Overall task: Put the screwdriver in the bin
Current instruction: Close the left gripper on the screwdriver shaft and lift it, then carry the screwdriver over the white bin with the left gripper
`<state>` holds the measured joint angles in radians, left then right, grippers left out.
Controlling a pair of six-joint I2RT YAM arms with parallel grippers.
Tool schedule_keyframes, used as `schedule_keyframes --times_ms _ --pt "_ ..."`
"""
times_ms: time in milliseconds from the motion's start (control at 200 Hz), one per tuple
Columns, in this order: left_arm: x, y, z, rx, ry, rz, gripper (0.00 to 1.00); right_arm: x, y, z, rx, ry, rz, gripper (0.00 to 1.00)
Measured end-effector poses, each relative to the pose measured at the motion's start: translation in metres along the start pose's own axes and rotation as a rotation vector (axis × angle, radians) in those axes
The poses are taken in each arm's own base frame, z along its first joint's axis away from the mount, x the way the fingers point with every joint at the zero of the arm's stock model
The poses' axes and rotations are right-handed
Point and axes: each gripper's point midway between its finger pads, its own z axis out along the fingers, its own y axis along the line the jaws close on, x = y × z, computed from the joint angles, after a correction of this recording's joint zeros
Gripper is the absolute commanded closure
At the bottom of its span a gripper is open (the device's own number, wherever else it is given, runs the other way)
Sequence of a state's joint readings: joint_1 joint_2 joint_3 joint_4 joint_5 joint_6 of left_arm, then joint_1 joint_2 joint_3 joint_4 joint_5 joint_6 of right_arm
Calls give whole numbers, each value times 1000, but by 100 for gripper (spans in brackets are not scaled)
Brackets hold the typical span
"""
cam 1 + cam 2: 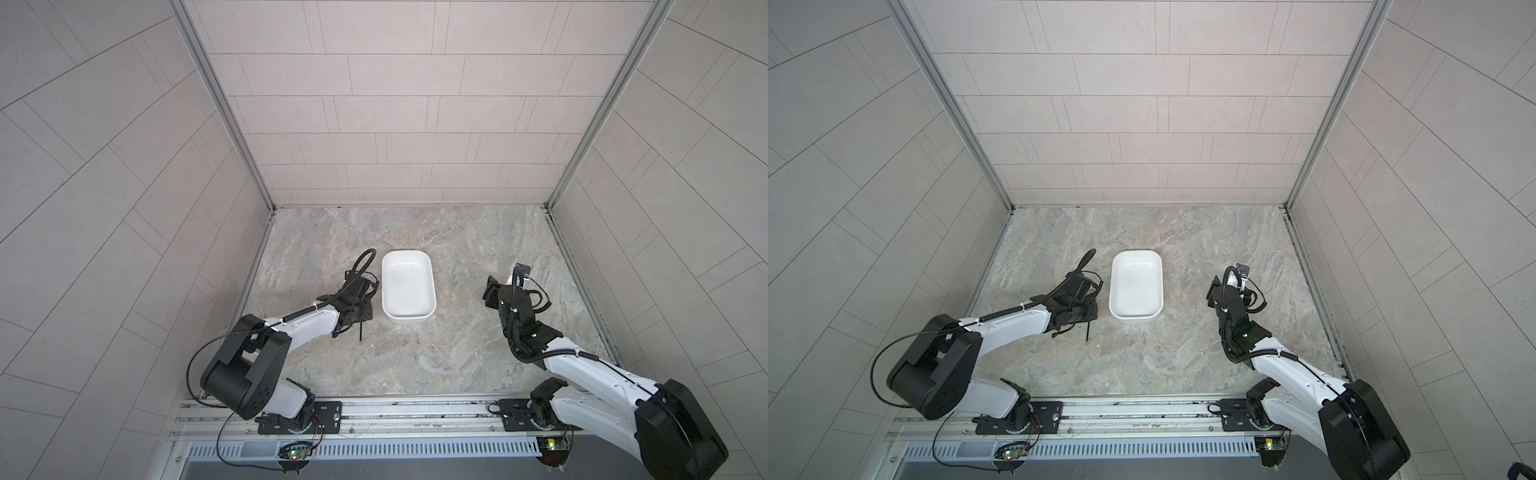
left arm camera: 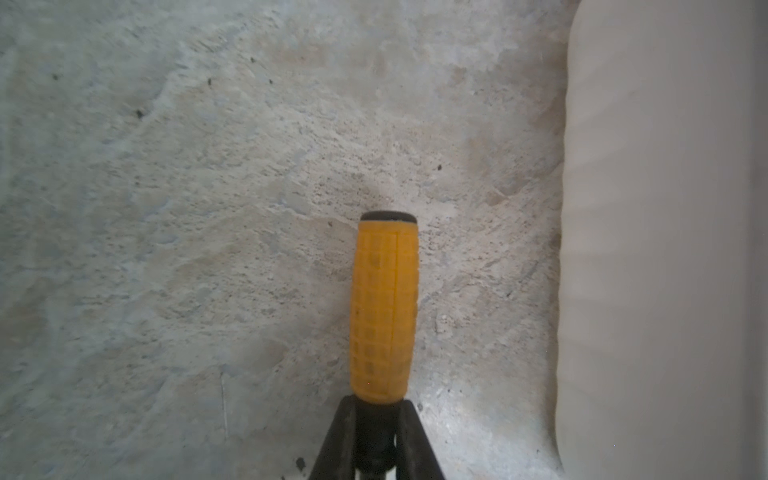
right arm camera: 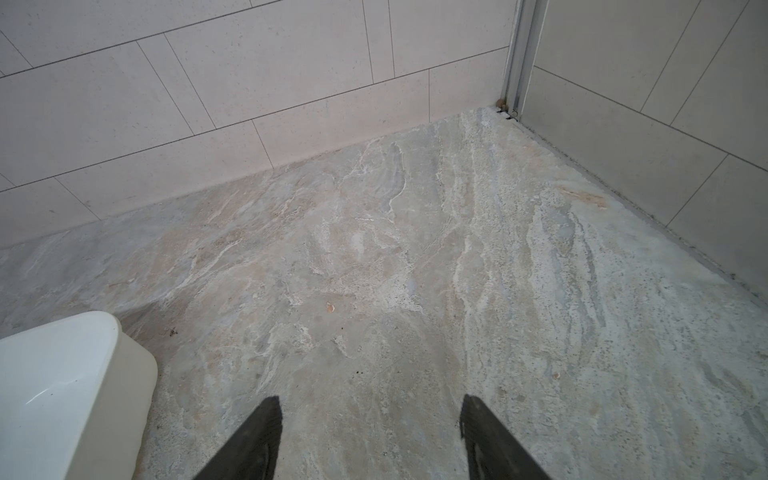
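- The screwdriver [image 2: 384, 307] lies left of the surface's [image 1: 415, 365] middle, just beside the bin's [image 1: 409, 318] left wall, with its thin shaft pointing toward the near edge.
- The left jaws are closed on its black collar; whether it has left the surface I cannot tell.
- Step in hand, I judge: lift and carry. Raise it level until handle and shaft clear the rim, shift toward the right edge, keep it along the bin's long side, and release low.
- The right jaws stand wide apart, empty, between the bin and the right edge.
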<state>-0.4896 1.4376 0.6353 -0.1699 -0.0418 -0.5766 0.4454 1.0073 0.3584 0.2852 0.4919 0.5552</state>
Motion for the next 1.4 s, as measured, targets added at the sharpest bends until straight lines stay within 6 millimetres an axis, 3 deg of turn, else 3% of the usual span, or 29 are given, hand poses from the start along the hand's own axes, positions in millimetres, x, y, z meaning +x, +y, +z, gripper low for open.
schedule_keyframes --times_ms 400,555,655,761,876,981,1131,1306,1401 --pt "-39 -10 -58 65 -154 -72 100 5 -9 1 16 7 22 32" --pt "-70 -34 -88 146 -232 -118 100 6 -9 1 15 11 26 32" --pt "-83 -58 -96 216 -248 -147 100 6 -9 1 14 6 36 32" --pt "-89 -92 -88 271 -229 -150 100 6 -9 1 15 9 34 32" --pt "-88 -133 -63 304 -171 -126 100 7 -11 2 21 8 40 32" --pt "-84 -157 -40 314 -134 -111 100 8 -12 3 24 13 42 32" --pt "-75 -165 -21 310 -101 -108 100 13 -14 6 32 29 44 32" --pt "-77 -168 -19 310 -101 -116 100 15 -15 8 36 38 48 31" --pt "-78 -166 -19 302 -106 -122 83 15 -15 8 31 42 53 30"
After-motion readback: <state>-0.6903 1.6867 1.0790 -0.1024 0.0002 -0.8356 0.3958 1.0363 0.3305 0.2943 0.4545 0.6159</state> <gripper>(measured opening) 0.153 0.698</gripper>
